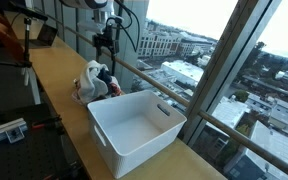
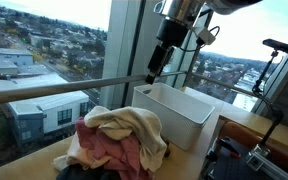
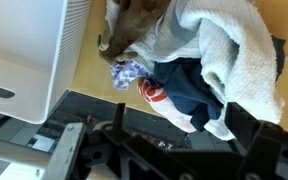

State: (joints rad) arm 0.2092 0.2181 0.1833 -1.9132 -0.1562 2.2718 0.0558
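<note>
Hanging over the window-side edge of the long wooden counter [image 1: 59,95], the black two-fingered hand [image 1: 106,52] is seen with its fingers spread wide and nothing held between them. In both exterior views it is kept clear of everything, pointing down.

Directly beneath it, a loose heap of crumpled laundry [image 1: 94,80] is piled on the counter close to that edge. A cream terry towel [image 2: 124,122] is draped over the top and pink-red cloth [image 2: 104,150] is bunched under it. In the wrist view a dark blue garment [image 3: 189,95] is shown beside a small patterned blue-and-white piece [image 3: 129,72]. The heap lies slumped and unfolded, as soft cloth does, so no single clean edge is offered upward.

Further along the same edge, just beside the heap, a white rectangular plastic bin [image 1: 134,125] is stood upright with its mouth facing up. The laundry does not touch its wall.

The hand appears to be held high and centred so that most of the heap is taken in from the wrist.
</note>
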